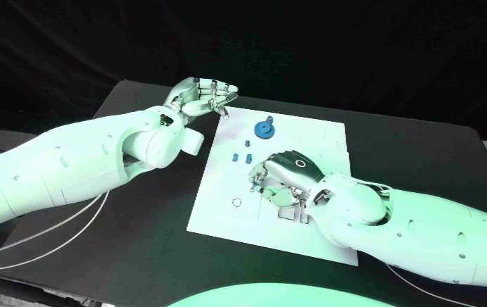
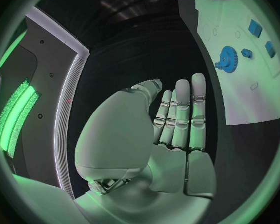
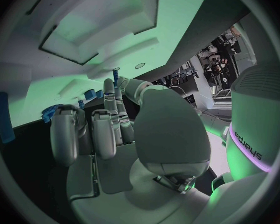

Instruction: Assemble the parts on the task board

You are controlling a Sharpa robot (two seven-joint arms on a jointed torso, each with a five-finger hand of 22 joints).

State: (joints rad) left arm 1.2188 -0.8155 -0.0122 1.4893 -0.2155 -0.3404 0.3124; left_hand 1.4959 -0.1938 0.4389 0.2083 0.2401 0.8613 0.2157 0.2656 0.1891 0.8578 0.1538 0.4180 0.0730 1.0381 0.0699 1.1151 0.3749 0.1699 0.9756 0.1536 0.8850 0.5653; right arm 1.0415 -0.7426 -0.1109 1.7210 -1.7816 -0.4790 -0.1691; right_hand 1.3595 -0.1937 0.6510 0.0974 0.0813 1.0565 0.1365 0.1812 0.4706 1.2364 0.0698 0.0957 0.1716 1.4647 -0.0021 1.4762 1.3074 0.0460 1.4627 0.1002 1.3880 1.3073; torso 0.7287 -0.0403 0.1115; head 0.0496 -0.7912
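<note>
A: Where's the left hand [image 1: 203,96]?
B: Off the task board [image 1: 305,136], at its ten o'clock corner, fingers straight and side by side, gripping nothing.
A: And the right hand [image 1: 284,177]?
B: Low over the board's middle, fingers curled downward; they pinch a small blue part.
A: The parts?
B: The blue gear [image 1: 264,129] sits at twelve o'clock from that hand, small blue pieces [image 1: 241,158] at ten.

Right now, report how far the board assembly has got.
Done: a blue gear sits on the task board. In hand: a small blue part, in the right hand's fingertips; the left hand hovers off the board's corner, the right hand over its middle. Left: small blue parts lie loose.
</note>
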